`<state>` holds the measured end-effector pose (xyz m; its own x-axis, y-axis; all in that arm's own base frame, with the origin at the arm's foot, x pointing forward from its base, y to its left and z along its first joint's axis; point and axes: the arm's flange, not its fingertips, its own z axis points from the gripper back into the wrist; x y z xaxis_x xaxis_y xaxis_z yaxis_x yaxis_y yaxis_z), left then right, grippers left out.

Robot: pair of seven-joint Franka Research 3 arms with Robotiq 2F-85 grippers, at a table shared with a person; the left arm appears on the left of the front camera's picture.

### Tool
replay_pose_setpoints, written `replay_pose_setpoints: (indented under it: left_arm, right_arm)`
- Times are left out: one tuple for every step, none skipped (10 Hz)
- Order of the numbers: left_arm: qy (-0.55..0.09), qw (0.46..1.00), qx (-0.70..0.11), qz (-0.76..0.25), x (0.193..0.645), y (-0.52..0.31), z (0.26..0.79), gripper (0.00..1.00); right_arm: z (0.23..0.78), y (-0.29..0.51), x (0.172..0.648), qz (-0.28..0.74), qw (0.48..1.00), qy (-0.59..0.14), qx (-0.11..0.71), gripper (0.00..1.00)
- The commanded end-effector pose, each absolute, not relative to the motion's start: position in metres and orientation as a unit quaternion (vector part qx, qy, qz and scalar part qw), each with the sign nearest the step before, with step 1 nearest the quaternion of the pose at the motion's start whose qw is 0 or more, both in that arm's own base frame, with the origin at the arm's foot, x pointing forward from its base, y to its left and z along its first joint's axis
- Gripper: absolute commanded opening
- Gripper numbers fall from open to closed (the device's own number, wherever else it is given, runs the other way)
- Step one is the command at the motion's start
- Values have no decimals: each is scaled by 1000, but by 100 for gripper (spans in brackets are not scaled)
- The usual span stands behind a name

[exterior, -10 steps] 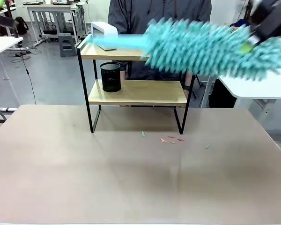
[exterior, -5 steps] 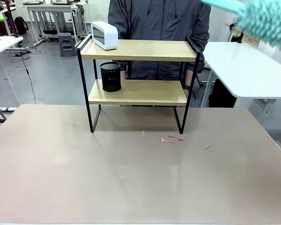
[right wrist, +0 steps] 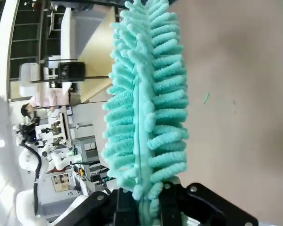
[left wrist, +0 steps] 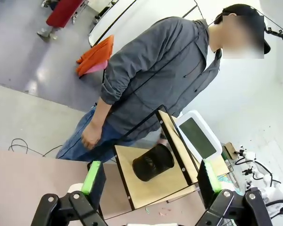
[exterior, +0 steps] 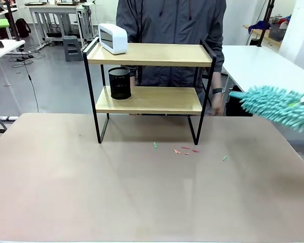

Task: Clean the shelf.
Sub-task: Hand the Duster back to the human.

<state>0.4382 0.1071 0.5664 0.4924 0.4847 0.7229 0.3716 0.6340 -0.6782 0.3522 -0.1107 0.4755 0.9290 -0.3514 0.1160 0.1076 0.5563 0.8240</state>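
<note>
The shelf (exterior: 148,99) stands at the table's far middle, its two light boards in a black frame. A white display box (exterior: 113,38) sits on the top board and a black mesh cup (exterior: 120,83) on the lower one. A fluffy teal duster (exterior: 277,107) hangs low to the right of the shelf, clear of it. My right gripper (right wrist: 144,207) is shut on the duster (right wrist: 146,103) at its fluffy head. My left gripper (left wrist: 150,186) is open and high up, looking down on the shelf (left wrist: 153,190) and the cup (left wrist: 153,162).
A person (exterior: 171,30) stands right behind the shelf, one hand (exterior: 216,104) hanging by its right post. Small coloured scraps (exterior: 185,150) lie on the brown table (exterior: 116,192) in front of the shelf. A white side table (exterior: 258,71) stands at the right.
The duster swung from across the shelf's top board up to the top right, then down to the shelf's right side. The left gripper stays open.
</note>
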Motion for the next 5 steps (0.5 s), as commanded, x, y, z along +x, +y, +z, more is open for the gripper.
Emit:
replay_pose_setpoints:
  left_arm:
    - [-497,752,-433,34,436,110,572,100]
    - [-497,752,-433,34,436,110,572,100]
    - [-497,752,-433,34,436,110,572,100]
    - [-497,752,-433,34,436,110,572,100]
    - [-497,752,-433,34,436,110,572,100]
  right_arm:
    - [497,-122,339,-121,869,-154,455,0]
    - [497,-122,339,-121,869,-154,455,0]
    - [497,-122,339,-121,869,-154,455,0]
    - [497,-122,339,-121,869,-154,455,0]
    - [497,-122,339,-121,869,-154,455,0]
